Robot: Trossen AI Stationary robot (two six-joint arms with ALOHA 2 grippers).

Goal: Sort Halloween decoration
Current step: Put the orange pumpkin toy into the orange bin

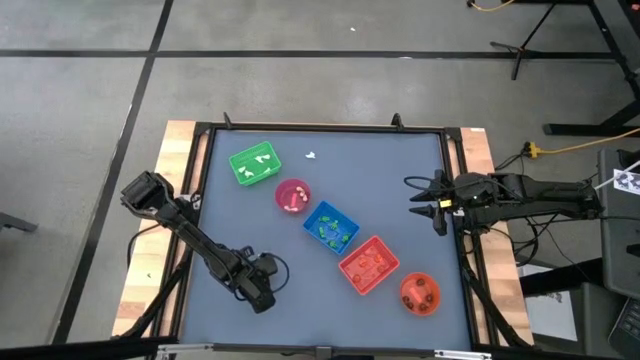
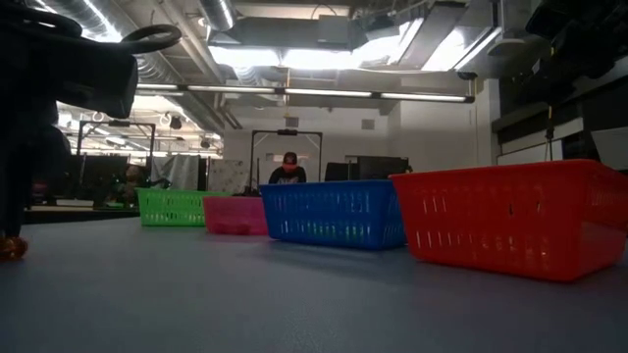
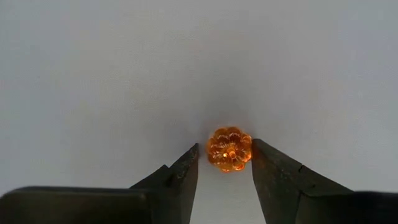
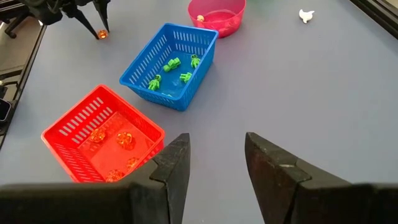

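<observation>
I cannot read any text, label, brand, number or sign here. The coloured baskets and bowls carry no writing that I can see, and the table is plain. The things in the room behind are too far and dark to read.

Glossy orange trinket (image 3: pixel 229 149), grey table (image 3: pixel 93 74)

In the low view the red tray (image 2: pixel 510 218) ran off the right edge, and the left gripper (image 2: pixel 12 240) (far left) was mostly cut off.
</observation>
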